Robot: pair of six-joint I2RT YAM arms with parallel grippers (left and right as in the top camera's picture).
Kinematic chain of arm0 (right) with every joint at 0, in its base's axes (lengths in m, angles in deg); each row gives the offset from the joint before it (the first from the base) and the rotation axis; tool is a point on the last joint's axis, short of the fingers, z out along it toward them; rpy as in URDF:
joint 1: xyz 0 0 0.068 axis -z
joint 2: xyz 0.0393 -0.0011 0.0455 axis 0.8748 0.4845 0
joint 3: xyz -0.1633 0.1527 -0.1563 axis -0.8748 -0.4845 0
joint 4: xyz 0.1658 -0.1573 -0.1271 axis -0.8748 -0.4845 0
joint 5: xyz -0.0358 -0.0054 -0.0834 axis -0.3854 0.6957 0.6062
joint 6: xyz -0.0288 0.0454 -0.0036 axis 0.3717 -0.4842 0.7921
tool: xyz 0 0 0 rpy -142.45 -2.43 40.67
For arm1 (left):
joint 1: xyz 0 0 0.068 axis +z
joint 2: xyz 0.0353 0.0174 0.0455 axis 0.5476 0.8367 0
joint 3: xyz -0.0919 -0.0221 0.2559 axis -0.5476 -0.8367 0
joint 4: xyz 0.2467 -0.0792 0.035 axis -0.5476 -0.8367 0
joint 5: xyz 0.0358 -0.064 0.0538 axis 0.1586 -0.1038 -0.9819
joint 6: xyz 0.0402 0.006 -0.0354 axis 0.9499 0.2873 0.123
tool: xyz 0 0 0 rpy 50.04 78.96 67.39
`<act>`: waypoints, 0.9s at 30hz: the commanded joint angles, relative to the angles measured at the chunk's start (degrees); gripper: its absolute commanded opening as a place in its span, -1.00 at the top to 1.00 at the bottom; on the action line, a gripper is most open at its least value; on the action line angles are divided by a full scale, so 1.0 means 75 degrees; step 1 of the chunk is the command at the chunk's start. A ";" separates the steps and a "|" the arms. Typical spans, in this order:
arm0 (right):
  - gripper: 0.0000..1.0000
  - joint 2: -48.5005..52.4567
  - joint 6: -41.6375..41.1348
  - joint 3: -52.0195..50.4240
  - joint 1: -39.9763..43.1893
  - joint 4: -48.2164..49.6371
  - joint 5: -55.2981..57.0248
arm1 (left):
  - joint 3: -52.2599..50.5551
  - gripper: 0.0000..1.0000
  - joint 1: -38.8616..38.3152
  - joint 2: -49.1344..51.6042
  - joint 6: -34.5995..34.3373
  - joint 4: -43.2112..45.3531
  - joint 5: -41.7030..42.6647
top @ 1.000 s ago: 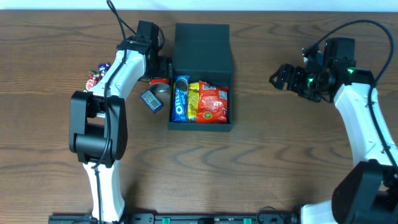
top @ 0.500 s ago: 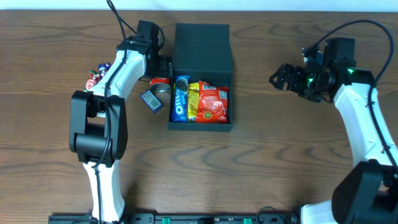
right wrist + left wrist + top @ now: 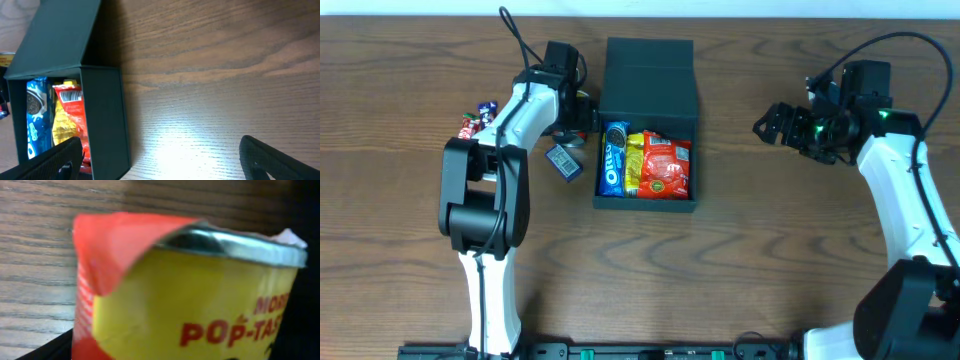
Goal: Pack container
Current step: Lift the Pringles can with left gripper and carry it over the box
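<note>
The brown wood-grain table [image 3: 770, 250] takes up the whole scene, with a white-and-black left arm [image 3: 520, 110] and a matching right arm [image 3: 900, 190] reaching in from either side. Toward the back, a little left of centre, sits the dark teal-black matte square box, the container [image 3: 645, 203]. Its hinged flap lid [image 3: 650, 70] is thrown open toward the far edge, so the inside is in plain view. It holds three packets lying face up side by side: a blue Oreo packet [image 3: 613, 157] against the left wall, a yellow packet [image 3: 634, 162] in the middle, and a larger red packet [image 3: 666, 166] filling the right. The left gripper [image 3: 584, 112] is right up against the box's left wall near the hinge. Its own camera is filled by a yellow-and-red wrapper with a silvery rim [image 3: 190, 300] printed "POP-TAS", and the fingers are still wide apart, closing on it. The right gripper [image 3: 767, 125] hangs well off to the box's right, fingers spread wide with nothing between them, pointing toward the box's right wall. On the table just left of the box lies a small dark-blue packet [image 3: 563, 160], and farther left a little cluster of bright sweet wrappers [image 3: 477, 120].
</note>
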 commanded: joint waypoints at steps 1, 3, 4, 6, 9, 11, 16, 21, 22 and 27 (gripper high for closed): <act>-0.98 -0.0108 -0.0085 0.0125 0.0017 -0.0006 -0.0061 | 0.0102 -0.56 -0.0009 0.0085 0.0131 -0.0035 0.0026; -0.99 -0.0108 -0.0085 0.0125 0.0020 -0.0006 -0.0061 | 0.0111 -0.49 -0.0012 0.0082 0.0131 -0.0035 0.0026; -0.99 -0.0108 -0.0085 0.0125 0.0020 -0.0006 -0.0061 | 0.0114 -0.44 -0.0012 0.0082 0.0131 -0.0044 0.0026; -0.99 -0.0108 -0.0087 0.0125 0.0017 -0.0006 -0.0061 | 0.0117 -0.39 -0.0012 0.0082 0.0131 -0.0047 0.0026; -0.98 -0.0108 -0.0085 0.0125 0.0017 -0.0006 -0.0061 | 0.0192 -0.36 -0.0009 0.0082 0.0134 -0.0131 0.0020; -0.99 -0.0108 -0.0087 0.0125 0.0020 -0.0006 -0.0061 | 0.0344 -0.35 0.0009 0.0082 0.0137 -0.0239 0.0020; -0.98 -0.0108 -0.0087 0.0125 0.0017 -0.0003 -0.0061 | 0.0976 -0.34 0.0023 0.0082 0.0405 -0.0600 -0.0041; -0.99 -0.0108 -0.0090 0.0125 0.0017 -0.0003 -0.0064 | 0.1821 -0.31 0.0023 0.0082 0.0504 -0.1128 -0.0364; -0.99 -0.0108 -0.0090 0.0125 0.0017 -0.0003 -0.0064 | 0.1993 -0.31 0.0023 0.0082 0.0504 -0.1259 -0.0405; -0.99 -0.0108 -0.0236 0.0125 0.0020 0.0026 -0.0052 | 0.2777 -0.29 -0.0009 0.0082 0.0388 -0.2002 -0.0382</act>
